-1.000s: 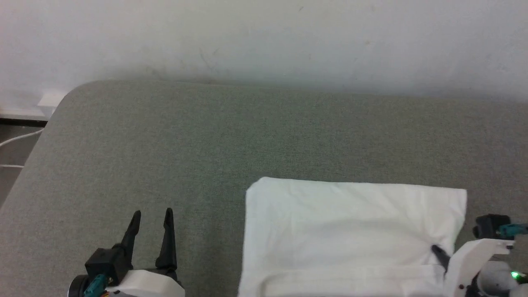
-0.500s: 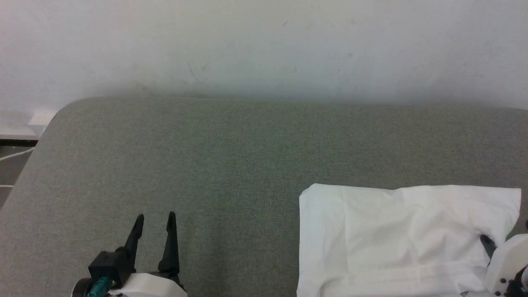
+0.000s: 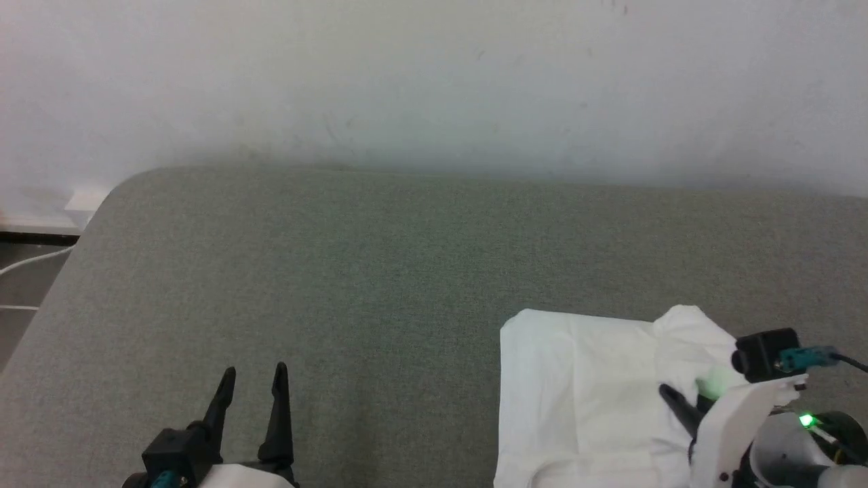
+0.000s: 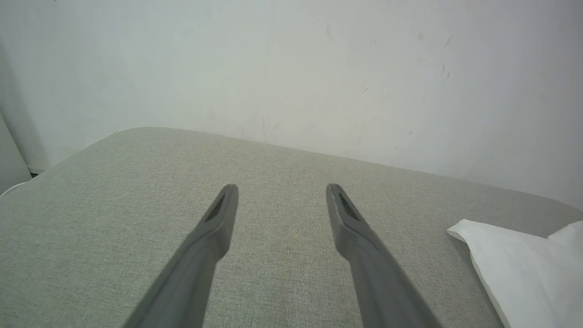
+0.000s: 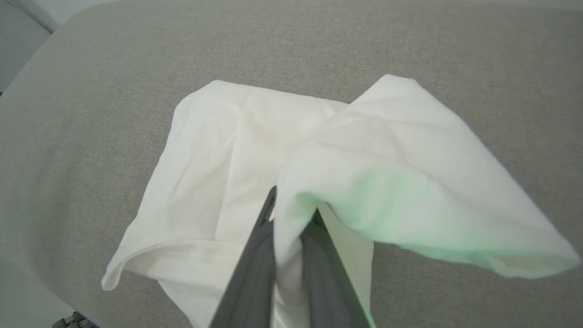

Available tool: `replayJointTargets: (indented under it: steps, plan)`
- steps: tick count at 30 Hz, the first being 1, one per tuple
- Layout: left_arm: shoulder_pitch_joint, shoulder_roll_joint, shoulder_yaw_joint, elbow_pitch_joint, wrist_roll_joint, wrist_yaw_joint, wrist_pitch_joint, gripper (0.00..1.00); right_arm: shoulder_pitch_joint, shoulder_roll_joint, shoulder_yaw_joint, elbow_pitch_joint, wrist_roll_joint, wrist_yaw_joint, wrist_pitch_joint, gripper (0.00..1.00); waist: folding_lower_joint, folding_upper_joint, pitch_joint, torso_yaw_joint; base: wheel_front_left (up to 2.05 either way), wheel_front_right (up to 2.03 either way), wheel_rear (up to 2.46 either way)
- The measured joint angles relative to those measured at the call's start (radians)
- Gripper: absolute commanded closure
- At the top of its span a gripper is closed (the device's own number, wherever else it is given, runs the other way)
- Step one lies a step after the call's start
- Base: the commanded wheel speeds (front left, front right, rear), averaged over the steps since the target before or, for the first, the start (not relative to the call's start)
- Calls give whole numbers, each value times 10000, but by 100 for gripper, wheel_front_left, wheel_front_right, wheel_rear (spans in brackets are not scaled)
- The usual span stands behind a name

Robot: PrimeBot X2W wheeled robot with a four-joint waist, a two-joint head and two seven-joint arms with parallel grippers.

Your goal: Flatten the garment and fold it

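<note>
Evidently midway through folding the garment (image 3: 576,393), doubled flat at near right on the grey surface (image 3: 339,271), one flap raised, clamped in the right gripper (image 5: 294,207). Nothing in the left gripper (image 3: 252,369), spread wide. Remaining, probably: laying that flap across.

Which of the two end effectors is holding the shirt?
The right end effector, dark fingers pinched shut on a lifted fold of the white thin-fabric T-shirt. The left end effector is open over bare grey-green cushion, apart from it.
</note>
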Motion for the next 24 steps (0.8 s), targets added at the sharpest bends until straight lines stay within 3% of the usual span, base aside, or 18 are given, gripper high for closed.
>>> replayJointTargets:
  steps: [6,20,21,22,24]
  plan:
    - [-2,-84,-6,48,25,-96,0,0,-579,-169,1517,245,-63,-2,40,100,1,0,41,278,0,0,0]
    - [-150,-182,-98,355,54,-176,0,0,-2653,-399,3960,2801,-732,-2,-581,100,1,0,366,1193,0,0,0]
    - [-192,-188,-113,393,73,-178,0,0,-2748,-430,4125,3003,-803,-2,-658,78,1,0,398,1256,0,0,0]
    - [-226,-194,-119,412,81,-186,0,0,-2847,-472,4297,3181,-897,-2,-756,0,1,0,427,1314,0,0,0]
    - [-267,-203,-121,445,84,-188,2,0,-3068,-541,4669,3476,-1104,-2,-1009,0,1,0,479,1419,0,0,0]
